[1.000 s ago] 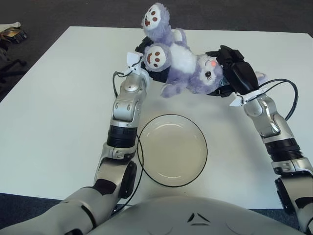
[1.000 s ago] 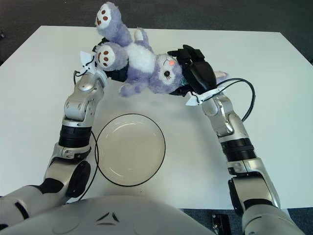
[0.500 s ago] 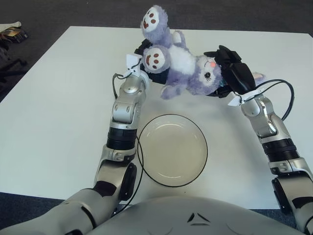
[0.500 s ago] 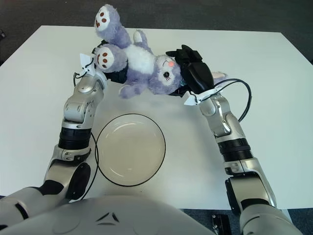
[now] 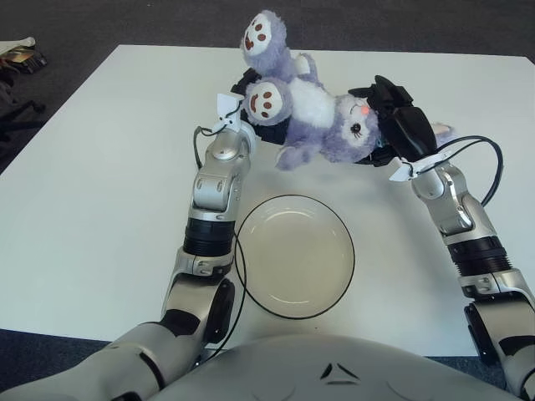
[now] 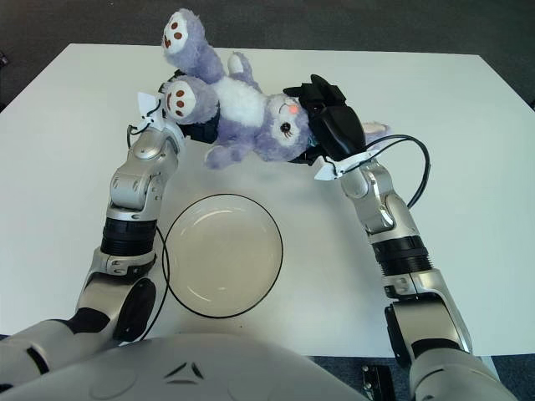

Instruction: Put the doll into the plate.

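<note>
Doll (image 5: 322, 125) was a purple plush with a white belly, held by the left hand, with the right hand open around its head, over the far middle of the white table (image 5: 84, 209), lying roughly sideways: head toward the robot's right, legs toward its left. Left hand (image 5: 255, 109) was under the legs end, its dark fingers mostly hidden behind the two feet, apparently curled against the plush; exact finger pose was hard to read. One foot with a brown paw print faced the camera right above the left wrist, the other foot stuck up and away toward the far table edge. Right hand (image 5: 393, 117) was cupped on the head end, black fingers spread open around the head, beside the face; one ear poked out to the right past the hand. Doll's face looked toward the camera, with one arm hanging down toward the near side. Plate (image 5: 294, 256) was a round pale dish with a dark rim, sitting flat on the table nearer the robot, between the two forearms, its left rim just beside the left forearm. Doll was well apart from the plate, farther from the robot. A dark cable looped off the right forearm.
</note>
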